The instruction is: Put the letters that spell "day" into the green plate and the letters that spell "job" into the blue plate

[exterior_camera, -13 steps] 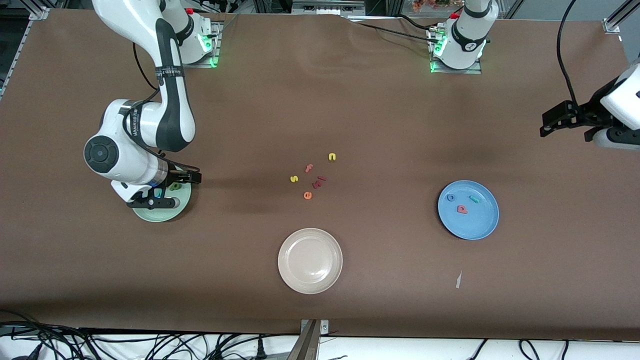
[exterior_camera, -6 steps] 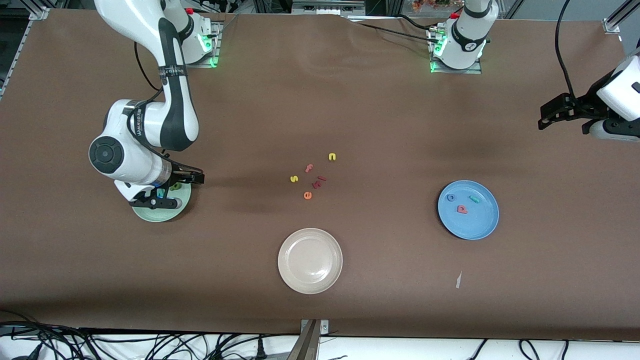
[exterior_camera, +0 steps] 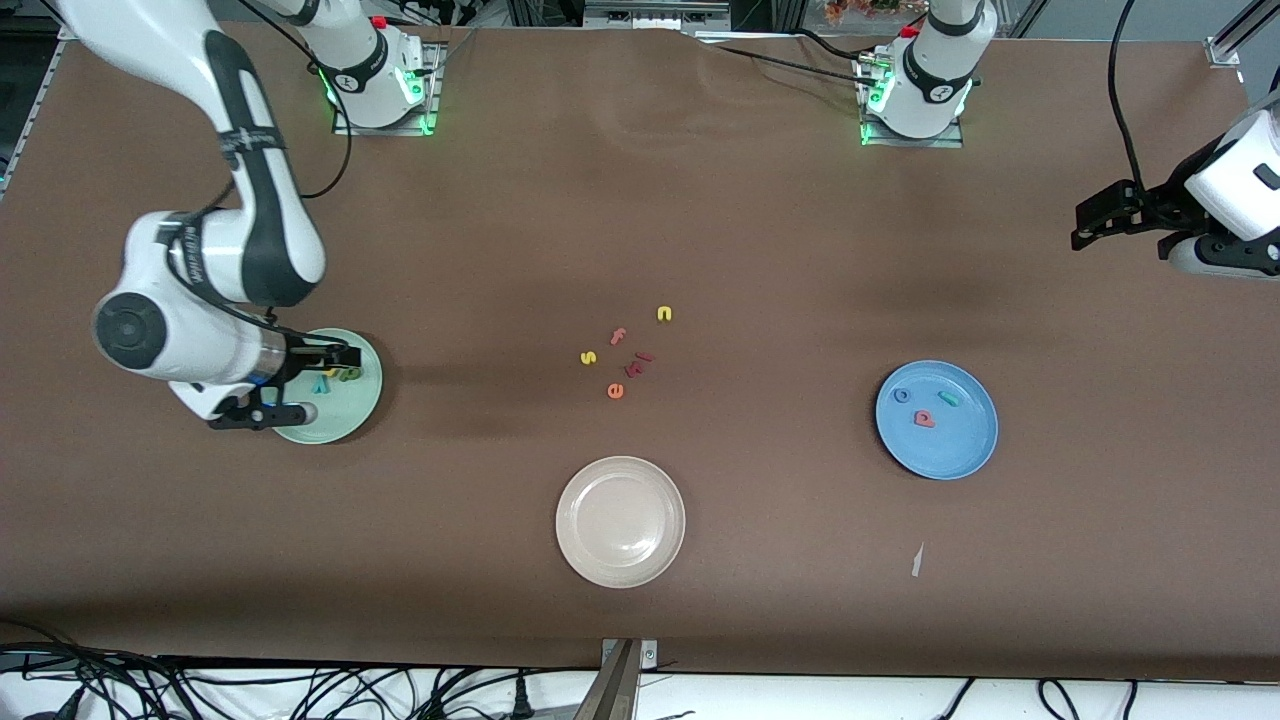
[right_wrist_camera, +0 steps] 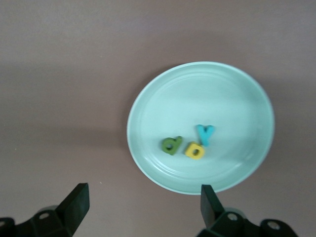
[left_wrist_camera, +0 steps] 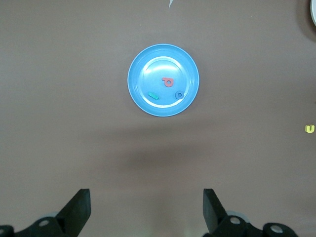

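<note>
The green plate (exterior_camera: 340,415) (right_wrist_camera: 207,94) lies at the right arm's end of the table. In it sit an olive-green "d" (exterior_camera: 350,374) (right_wrist_camera: 171,145), a yellow "a" (right_wrist_camera: 195,150) and a teal "y" (exterior_camera: 320,382) (right_wrist_camera: 205,133), close together. My right gripper (exterior_camera: 305,384) (right_wrist_camera: 143,207) hangs open and empty over that plate's rim. The blue plate (exterior_camera: 950,450) (left_wrist_camera: 148,74) holds a blue "o" (exterior_camera: 901,396) (left_wrist_camera: 178,94), a teal "j" (exterior_camera: 948,399) (left_wrist_camera: 153,96) and a red "b" (exterior_camera: 924,419) (left_wrist_camera: 168,82). My left gripper (exterior_camera: 1085,228) (left_wrist_camera: 146,210) waits open and empty, high over bare table at the left arm's end.
A beige plate (exterior_camera: 620,520) lies nearest the front camera, mid-table. Loose letters sit in the middle: yellow "n" (exterior_camera: 664,314) (left_wrist_camera: 309,129), pinkish "f" (exterior_camera: 618,336), yellow "s" (exterior_camera: 588,357), orange "e" (exterior_camera: 615,391), dark red pieces (exterior_camera: 638,362). A white scrap (exterior_camera: 917,560) lies near the blue plate.
My right arm has drawn back toward its end of the table, uncovering the letters in the green plate. The left gripper has drifted slightly.
</note>
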You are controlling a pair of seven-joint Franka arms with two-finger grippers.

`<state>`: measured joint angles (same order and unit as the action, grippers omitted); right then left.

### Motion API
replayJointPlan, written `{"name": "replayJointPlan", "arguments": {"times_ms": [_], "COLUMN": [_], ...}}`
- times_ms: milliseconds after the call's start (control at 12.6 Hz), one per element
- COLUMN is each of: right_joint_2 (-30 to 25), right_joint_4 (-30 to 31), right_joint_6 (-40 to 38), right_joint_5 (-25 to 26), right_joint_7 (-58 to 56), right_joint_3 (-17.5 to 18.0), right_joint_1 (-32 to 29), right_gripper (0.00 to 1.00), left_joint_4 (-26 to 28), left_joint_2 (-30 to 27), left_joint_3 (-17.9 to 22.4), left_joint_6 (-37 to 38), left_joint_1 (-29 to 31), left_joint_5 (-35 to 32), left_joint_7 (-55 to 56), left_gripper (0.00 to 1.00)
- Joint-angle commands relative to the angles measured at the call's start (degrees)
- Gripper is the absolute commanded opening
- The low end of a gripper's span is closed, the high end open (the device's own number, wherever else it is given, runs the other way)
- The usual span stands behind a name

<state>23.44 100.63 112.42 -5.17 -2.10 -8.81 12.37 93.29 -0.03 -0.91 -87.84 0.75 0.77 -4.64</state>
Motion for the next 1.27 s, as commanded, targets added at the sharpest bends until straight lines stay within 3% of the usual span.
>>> {"name": "replayJointPlan", "arguments": {"times_ms": [0,397,635,953,1191], "right_joint_2": [-5.3,-15.7,-16.1,-16.5,-17.4], "right_joint_4": [0.4,-1.5,-8.9,-14.6,-12.9], "right_joint_6": [-4.3,-18.6,-28.9,-31.9,-30.4], "right_joint_5": [3.7,6.4,6.1,5.7,5.4], "right_joint_7": [0.0,-0.3,-0.3,0.2,0.5], "right_joint_3": [6.2,6.4,2.1,0.8,-0.1], "right_joint_1": [-7.2,-8.4,-5.3,-5.2,-4.8], "right_gripper": [1.0,1.0,1.0,1.0,1.0], "left_joint_4": [0.2,0.1,0.1,0.1,0.1], "left_joint_2": [-0.8,-0.9,-0.8,-0.9,-0.8], "left_joint_3": [-0.1,-0.4,-1.6,-1.6,-1.6], "left_joint_6": [0.7,0.8,0.9,0.9,0.8], "left_joint_1": [-0.2,-0.8,-0.5,-0.4,-0.3], "left_joint_5": [0.5,-0.9,-1.5,-1.7,-1.7], "left_joint_7": [0.5,0.5,0.6,0.8,0.8], "left_gripper": [1.0,1.0,1.0,1.0,1.0]}}
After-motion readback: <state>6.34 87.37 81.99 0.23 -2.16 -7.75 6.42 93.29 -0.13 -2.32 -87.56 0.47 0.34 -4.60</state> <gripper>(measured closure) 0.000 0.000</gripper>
